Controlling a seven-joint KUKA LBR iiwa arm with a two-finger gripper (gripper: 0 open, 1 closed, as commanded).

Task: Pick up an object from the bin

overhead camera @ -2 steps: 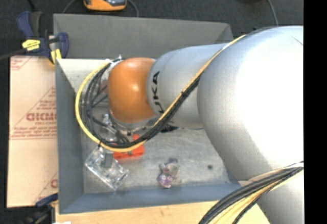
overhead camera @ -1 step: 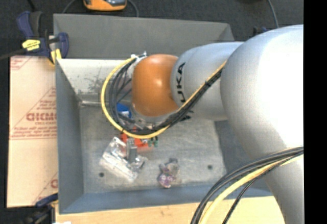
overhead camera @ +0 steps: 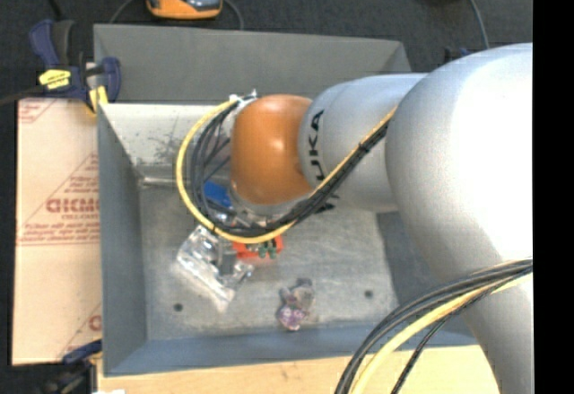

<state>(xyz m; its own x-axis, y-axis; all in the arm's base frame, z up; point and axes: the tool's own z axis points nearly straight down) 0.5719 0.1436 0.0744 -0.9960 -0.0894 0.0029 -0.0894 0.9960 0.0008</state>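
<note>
My gripper point(overhead camera: 235, 227) hangs low over the middle left of the bin, mostly hidden under the arm's orange cover. Directly below it lies a clear plastic piece point(overhead camera: 204, 265), angular and see-through, on the bin floor. An orange-red thing point(overhead camera: 258, 249) with small dark and green bits lies just right of the gripper, partly covered by it. A blue thing point(overhead camera: 215, 196) peeks out behind the gripper, close to the bin's back slope. Whether the gripper touches the clear piece I cannot tell.
A small purple and pink trinket point(overhead camera: 293, 308) lies alone near the front wall, right of the clear piece. The thick arm spans the bin's right half, with yellow and black cables looping around the wrist. The sloped left wall stands close to the gripper.
</note>
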